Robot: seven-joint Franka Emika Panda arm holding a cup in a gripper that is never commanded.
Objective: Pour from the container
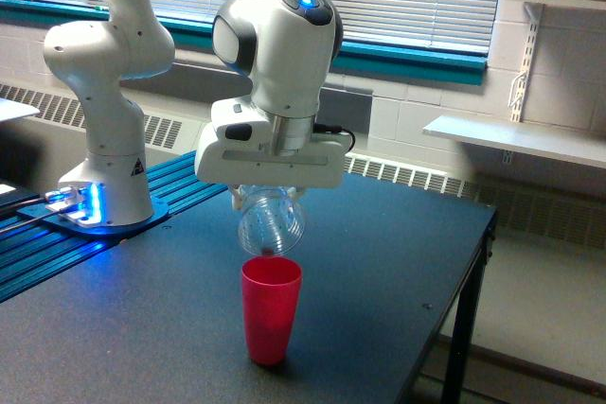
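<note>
The clear ribbed plastic cup (271,222) hangs tipped steeply, its mouth pointing down and toward the camera, right above the red cup. My gripper (267,195) is shut on it, with the fingers mostly hidden under the white hand. The clear cup looks empty apart from a small brown bit at its lower rim. An opaque red cup (271,309) stands upright on the dark table (379,262), directly under the clear cup's mouth. What lies inside the red cup is hidden by its wall.
The arm's white base (104,92) stands at the exterior view's left on a blue ribbed mount (57,253) with a glowing blue light. The table's edge runs along the exterior view's right. A wall shelf (516,139) sits behind.
</note>
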